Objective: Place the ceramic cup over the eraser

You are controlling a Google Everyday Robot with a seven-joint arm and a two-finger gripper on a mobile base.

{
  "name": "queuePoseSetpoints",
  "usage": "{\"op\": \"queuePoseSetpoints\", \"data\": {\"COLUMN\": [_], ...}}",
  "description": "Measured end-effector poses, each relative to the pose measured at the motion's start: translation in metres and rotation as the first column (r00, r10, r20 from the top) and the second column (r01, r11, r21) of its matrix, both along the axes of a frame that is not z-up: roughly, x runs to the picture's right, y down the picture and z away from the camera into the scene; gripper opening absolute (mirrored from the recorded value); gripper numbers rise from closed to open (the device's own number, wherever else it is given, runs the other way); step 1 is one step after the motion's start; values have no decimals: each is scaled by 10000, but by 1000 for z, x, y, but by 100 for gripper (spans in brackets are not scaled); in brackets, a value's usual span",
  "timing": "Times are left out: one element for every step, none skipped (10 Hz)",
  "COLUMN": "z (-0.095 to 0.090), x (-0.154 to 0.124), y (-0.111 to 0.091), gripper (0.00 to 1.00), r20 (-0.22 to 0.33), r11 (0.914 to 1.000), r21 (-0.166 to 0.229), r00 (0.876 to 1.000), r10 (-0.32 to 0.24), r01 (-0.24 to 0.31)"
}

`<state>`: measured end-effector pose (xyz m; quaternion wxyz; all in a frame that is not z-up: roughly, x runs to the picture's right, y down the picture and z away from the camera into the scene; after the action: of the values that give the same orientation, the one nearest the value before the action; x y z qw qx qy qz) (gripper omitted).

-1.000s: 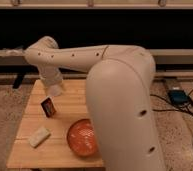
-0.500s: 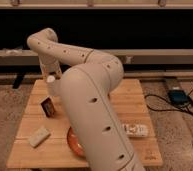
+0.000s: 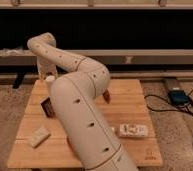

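moved since the earlier views: thick white robot arm (image 3: 85, 115), whose big lower link has swung from the right of the bench toward the middle and now rises from the front edge. it covers the wide orange-red bowl and uncovers the white bottle lying at the right front.

item 1. tool (image 3: 44, 75): at the back-left of the pale wooden bench (image 3: 135, 102), hanging from the upper link, slightly further back and left than half a second ago. spread or pinching: cannot tell.

item 2. small plain white cylindrical ceramic cup (image 3: 50, 79): only its upper part shows, right at the tool's end, the rest behind the arm. held or merely beside the tool: cannot tell.

item 3. small dark rectangular eraser with a reddish-orange face (image 3: 48, 106): on the bench, left side, nearer the front than the cup and apart from it, partly hidden by the arm. position unchanged.

item 4. pale whitish flat block (image 3: 39, 136): left front, unmoved.

meaning for the task: judged as the carry-and-align step. the cup is near the eraser but not over it, and would have to come forward and down onto the block. risk: a rim lowered off-centre could knock the eraser.
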<state>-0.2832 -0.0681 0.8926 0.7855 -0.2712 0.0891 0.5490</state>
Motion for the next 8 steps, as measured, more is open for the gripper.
{"op": "queuePoseSetpoints", "data": {"z": [3,6,8,12,15,19,22,25], "x": [-3,-9,-11,-10,-9,-11,-13,-13], "y": [2,5,7,6,5,5,5,5], "gripper": [65,65,65,65,65,65,65,65], "r20": [-25,-59,-138,-259,-351,-454,-529,-588], "r11": [9999,9996,9993,9988,9983,9975,9969,9966], "r21": [143,261,367,482,580,692,779,823], "r00": [10000,10000,9999,9996,9993,9989,9985,9982], "r10": [48,49,34,72,123,148,151,148], "r01": [-47,-47,-29,-59,-103,-117,-109,-99]}}
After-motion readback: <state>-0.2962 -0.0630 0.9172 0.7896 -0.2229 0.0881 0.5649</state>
